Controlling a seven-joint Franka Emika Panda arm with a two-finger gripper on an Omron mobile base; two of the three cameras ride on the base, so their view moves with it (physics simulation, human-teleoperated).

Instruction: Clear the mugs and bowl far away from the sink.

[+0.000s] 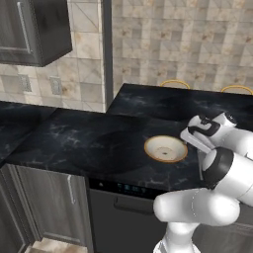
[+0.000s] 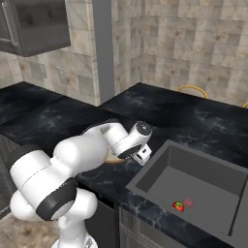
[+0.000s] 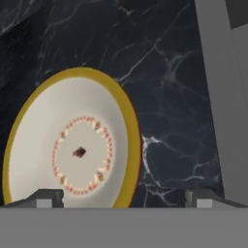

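A kitchen with beige stone-tile walls and a black marbled counter [image 1: 89,143] that runs along dark grey cabinet fronts, with a raised dark ledge behind it.

The gripper [image 3: 123,197] hangs low over the counter, its two dark fingertips [image 3: 46,197] set wide apart with nothing between them. In the hand view one tip stands in front of the bowl's near rim and the other over bare counter beside it, so the hand is off to one side of the bowl and not centred on it. From the base views the hand [image 1: 202,129] sits just right of the bowl, between it and the sink; whether the tips touch the rim or the counter I cannot tell, since the arm covers that spot.

The bowl [image 1: 165,148] is cream with a tan-orange rim, a ring of small reddish marks and a brown speck at its centre [image 3: 80,152]. It rests upright on the counter, near the front edge and just beside the left edge of the sink.

The sink [image 2: 193,181] is a dark grey recessed basin in the counter's right part. On its floor, toward the front, lie a small red strawberry-like thing [image 2: 178,206] and a dull reddish round thing [image 2: 189,203] just beside it.

Two tan-rimmed chair backs [image 1: 174,84] show beyond the far edge of the ledge.
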